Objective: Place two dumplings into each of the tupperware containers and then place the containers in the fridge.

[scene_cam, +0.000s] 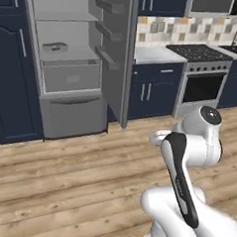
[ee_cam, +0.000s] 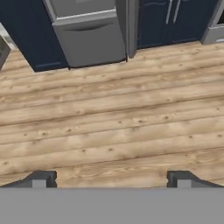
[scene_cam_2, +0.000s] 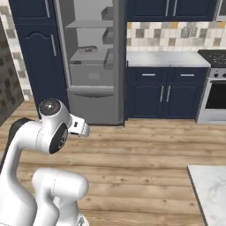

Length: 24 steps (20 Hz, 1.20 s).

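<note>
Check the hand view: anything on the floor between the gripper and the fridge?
Nothing. In the hand view, bare wooden floor runs from the open gripper up to the fridge. Both base views show the same bare planks before the open fridge.

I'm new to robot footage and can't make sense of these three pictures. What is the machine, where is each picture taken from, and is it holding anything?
It is a white robot arm on a driving base in a rendered kitchen. Two pictures come from cameras on the base, behind the arm to its left and right. The third looks along the end effector, whose open fingers hold nothing above the wooden floor. Ahead stands the open fridge, with one tupperware container on a shelf. A stove stands to the right.
</note>
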Tool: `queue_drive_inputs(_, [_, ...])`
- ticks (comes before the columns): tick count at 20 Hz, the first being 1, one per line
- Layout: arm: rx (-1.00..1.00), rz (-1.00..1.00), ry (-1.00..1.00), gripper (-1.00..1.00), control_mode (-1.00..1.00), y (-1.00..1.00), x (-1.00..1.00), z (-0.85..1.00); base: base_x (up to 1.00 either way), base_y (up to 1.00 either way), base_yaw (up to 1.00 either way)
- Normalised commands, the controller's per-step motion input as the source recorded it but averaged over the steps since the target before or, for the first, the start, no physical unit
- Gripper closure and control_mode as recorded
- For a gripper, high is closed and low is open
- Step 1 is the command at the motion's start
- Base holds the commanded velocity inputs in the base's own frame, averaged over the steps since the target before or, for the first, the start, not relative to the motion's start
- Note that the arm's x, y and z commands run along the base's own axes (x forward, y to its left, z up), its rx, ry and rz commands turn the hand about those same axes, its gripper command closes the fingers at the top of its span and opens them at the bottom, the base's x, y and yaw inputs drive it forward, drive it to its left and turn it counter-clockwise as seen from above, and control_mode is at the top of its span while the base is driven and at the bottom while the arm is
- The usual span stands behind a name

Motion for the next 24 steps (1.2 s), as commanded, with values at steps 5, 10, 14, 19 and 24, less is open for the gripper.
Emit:
queue_drive_inputs(5, [0.00, 0.00, 0.00, -1.00, 1.00, 0.00, 0.00, 0.00, -1.00, -0.55, -0.02])
queue_drive_inputs(10, [0.00, 0.00, 0.00, -1.00, 1.00, 0.00, 0.00, 0.00, -1.00, -0.53, -0.02])
queue_drive_inputs(14, [0.00, 0.00, 0.00, -1.00, 1.00, 0.00, 0.00, 0.00, -1.00, -0.61, -0.03])
queue_drive_inputs(19, [0.00, 0.00, 0.00, -1.00, 1.00, 0.00, 0.00, 0.00, -1.00, -0.57, -0.03])
queue_drive_inputs(24, [0.00, 0.00, 0.00, -1.00, 1.00, 0.00, 0.00, 0.00, -1.00, -0.60, -0.05])
